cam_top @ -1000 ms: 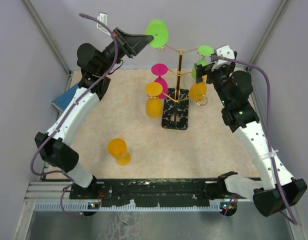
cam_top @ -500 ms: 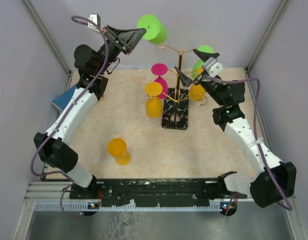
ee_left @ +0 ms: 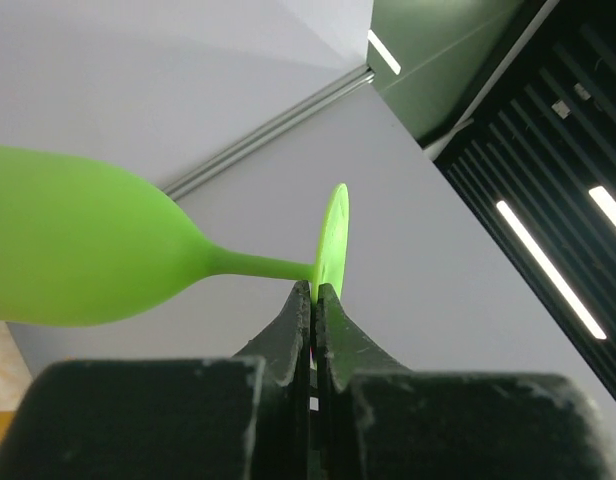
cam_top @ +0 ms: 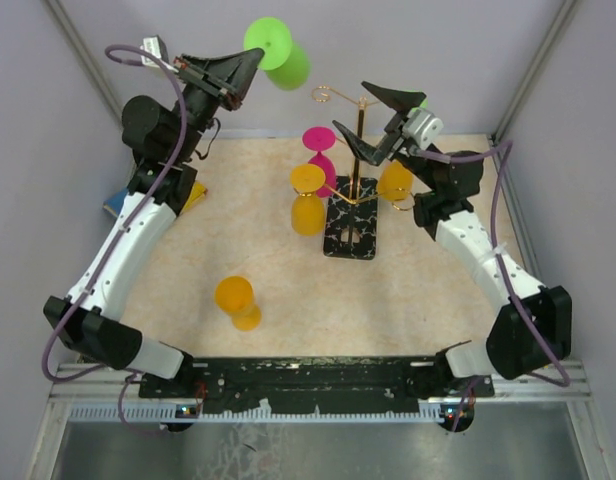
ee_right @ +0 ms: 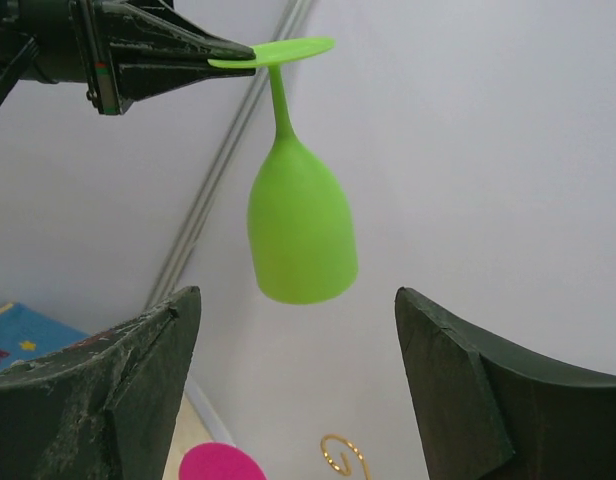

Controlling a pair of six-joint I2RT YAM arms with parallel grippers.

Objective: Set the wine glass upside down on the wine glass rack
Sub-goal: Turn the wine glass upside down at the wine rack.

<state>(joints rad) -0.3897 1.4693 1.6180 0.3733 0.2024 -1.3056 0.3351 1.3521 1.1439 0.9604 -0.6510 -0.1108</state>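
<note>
My left gripper [cam_top: 252, 62] is shut on the edge of the foot of a green wine glass [cam_top: 276, 52]. It holds the glass high up, to the left of the wine glass rack [cam_top: 358, 150]. In the left wrist view the gripper [ee_left: 315, 292] pinches the thin foot, and the bowl [ee_left: 78, 250] is at the left. In the right wrist view the glass [ee_right: 300, 235] hangs bowl down from the left gripper [ee_right: 220, 52]. My right gripper [cam_top: 373, 115] is open and empty by the rack's top and faces the glass [ee_right: 298, 292].
The rack's black marbled base [cam_top: 350, 228] stands mid-table. A magenta glass [cam_top: 319, 140] and two orange glasses [cam_top: 308, 200] [cam_top: 395, 182] hang on it. A gold spiral [ee_right: 340, 455] shows below. Another orange glass [cam_top: 238, 302] lies at front left. A blue book [cam_top: 118, 200] lies at the left edge.
My left gripper has carried the green glass up and to the left, away from the rack. My right gripper has swung left from the rack's right side to its top.
</note>
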